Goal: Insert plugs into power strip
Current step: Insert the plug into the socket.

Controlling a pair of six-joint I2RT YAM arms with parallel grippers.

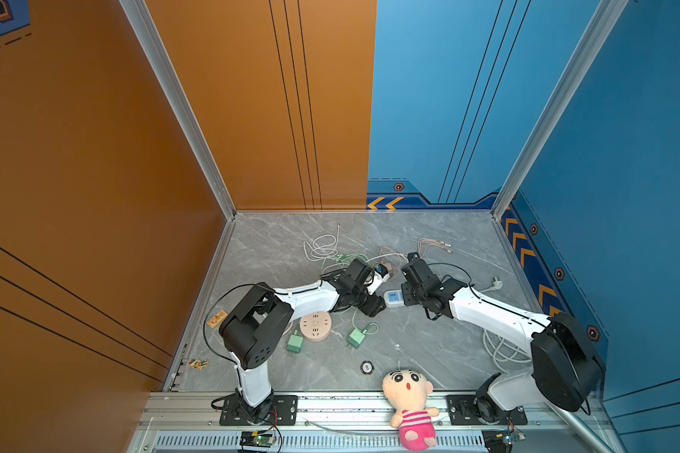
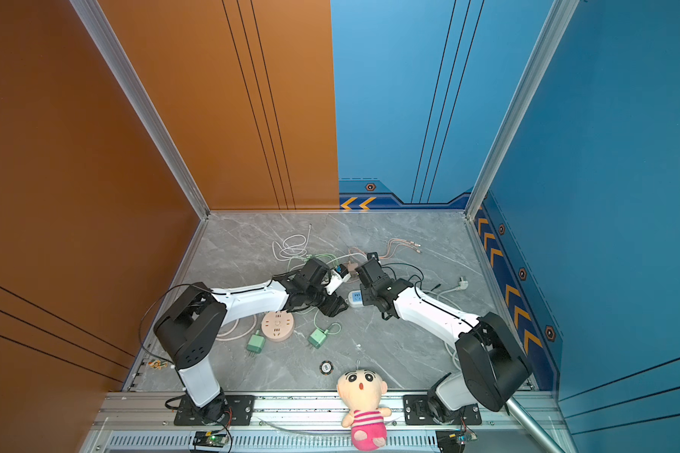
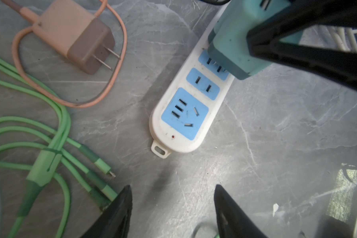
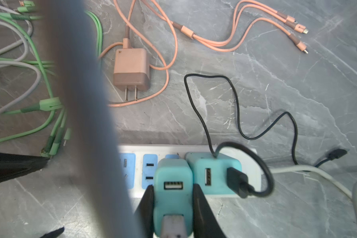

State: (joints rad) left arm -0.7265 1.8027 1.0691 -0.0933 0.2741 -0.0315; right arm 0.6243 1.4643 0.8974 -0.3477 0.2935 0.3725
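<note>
I read the right gripper (image 4: 173, 191) as loaded: jaws clamped on the two flanks of a teal cube-shaped charger adapter (image 4: 173, 175). Its prongs reach a blue two-slot socket of the white oblong power strip (image 3: 179, 145). A sliver of metal shows and the body is not flush. It touches a second teal cube adapter (image 4: 213, 175), which is seated in the strip with a thin black cable (image 4: 196, 107) coming off it.

On the left gripper (image 3: 171, 197) the jaws stand apart, empty, touching nothing. They hang over bare grey marble-look worktop (image 3: 276, 134), just off the strip's free end.

Both arms reach in from the near edge, the left arm (image 1: 303, 298) and the right arm (image 1: 487, 310). Their wrists nearly meet above the strip, near the worktop's middle.

Room:
- Two sockets at the strip's end are free.
- A dusty pink-brown cube adapter (image 3: 76, 39) lies on its side near the strip, toward the far edge, prongs bare.
- Green cables (image 3: 50, 134) crowd beside the left gripper.
- A green cube adapter (image 1: 294, 342) and another green cube adapter (image 1: 355, 338) lie loose toward the near edge.
- A thick white cord (image 1: 503, 349) coils by the right edge.
</note>
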